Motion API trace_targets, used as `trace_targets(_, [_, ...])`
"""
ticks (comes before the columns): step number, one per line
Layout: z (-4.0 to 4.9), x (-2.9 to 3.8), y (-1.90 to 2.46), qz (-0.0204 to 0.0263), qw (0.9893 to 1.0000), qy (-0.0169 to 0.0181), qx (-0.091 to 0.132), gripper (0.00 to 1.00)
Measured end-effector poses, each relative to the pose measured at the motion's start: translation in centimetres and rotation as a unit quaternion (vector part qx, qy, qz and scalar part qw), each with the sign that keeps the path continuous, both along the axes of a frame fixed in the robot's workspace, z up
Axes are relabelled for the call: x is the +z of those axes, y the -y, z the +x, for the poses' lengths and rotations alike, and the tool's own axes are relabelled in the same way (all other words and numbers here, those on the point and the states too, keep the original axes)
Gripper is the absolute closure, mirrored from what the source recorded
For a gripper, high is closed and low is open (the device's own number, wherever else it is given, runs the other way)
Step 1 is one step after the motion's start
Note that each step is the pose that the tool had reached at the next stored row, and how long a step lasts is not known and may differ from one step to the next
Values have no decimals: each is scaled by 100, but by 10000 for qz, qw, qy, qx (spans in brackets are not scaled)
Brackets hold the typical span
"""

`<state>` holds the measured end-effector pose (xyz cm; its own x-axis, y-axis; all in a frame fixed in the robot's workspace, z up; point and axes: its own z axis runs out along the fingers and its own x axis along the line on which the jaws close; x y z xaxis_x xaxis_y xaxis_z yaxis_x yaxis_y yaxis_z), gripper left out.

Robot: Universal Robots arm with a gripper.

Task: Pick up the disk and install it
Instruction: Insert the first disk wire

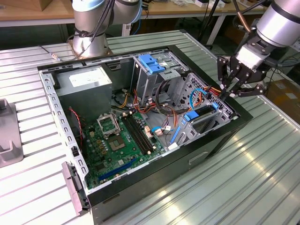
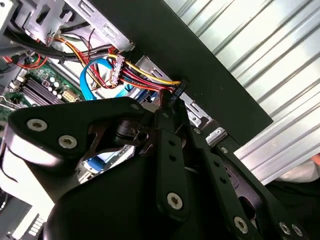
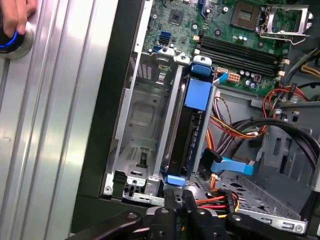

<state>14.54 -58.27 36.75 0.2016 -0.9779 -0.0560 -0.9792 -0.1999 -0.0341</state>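
The disk (image 1: 202, 114) stands on edge in the drive cage at the open computer case's (image 1: 234, 129) end on the exterior view's right. The first wrist view shows its dark body (image 3: 186, 135) with blue plastic rails and a blue tab. My gripper (image 1: 226, 93) hangs just above that end of the case with its fingers drawn together. In the second wrist view its tips (image 2: 167, 112) sit right against the black connector (image 2: 176, 91) of a red, yellow and black cable bundle. Whether the connector is pinched I cannot tell. In the first wrist view the gripper (image 3: 177, 197) is close to the disk's blue end tab.
Beside the disk is an empty metal bay (image 3: 142, 130). The case also holds a green motherboard (image 1: 119, 140), a grey power-supply box (image 1: 89, 82) and a blue-topped drive tray (image 1: 152, 63). A second arm's base (image 1: 91, 33) stands behind. A hand (image 3: 15, 15) rests on a blue-lit button on the ribbed table.
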Motion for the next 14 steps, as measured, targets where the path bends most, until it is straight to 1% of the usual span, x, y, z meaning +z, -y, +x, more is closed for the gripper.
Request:
trace_targets(2, [-1, 0, 0, 0, 9999, 0, -125, 82])
trace_targets(5, [-1, 0, 0, 0, 9995, 0, -319, 82])
trace_targets(6, [-2, 0, 0, 0, 9991, 0, -415, 82])
trace_targets(8, [-3, 0, 0, 0, 9986, 0, -537, 82])
trace_targets(10, [-4, 0, 0, 0, 9978, 0, -668, 82])
trace_targets(12, [-8, 0, -1, 0, 9967, 0, -807, 82])
trace_targets(14, [-8, 0, -1, 0, 9964, 0, -851, 82])
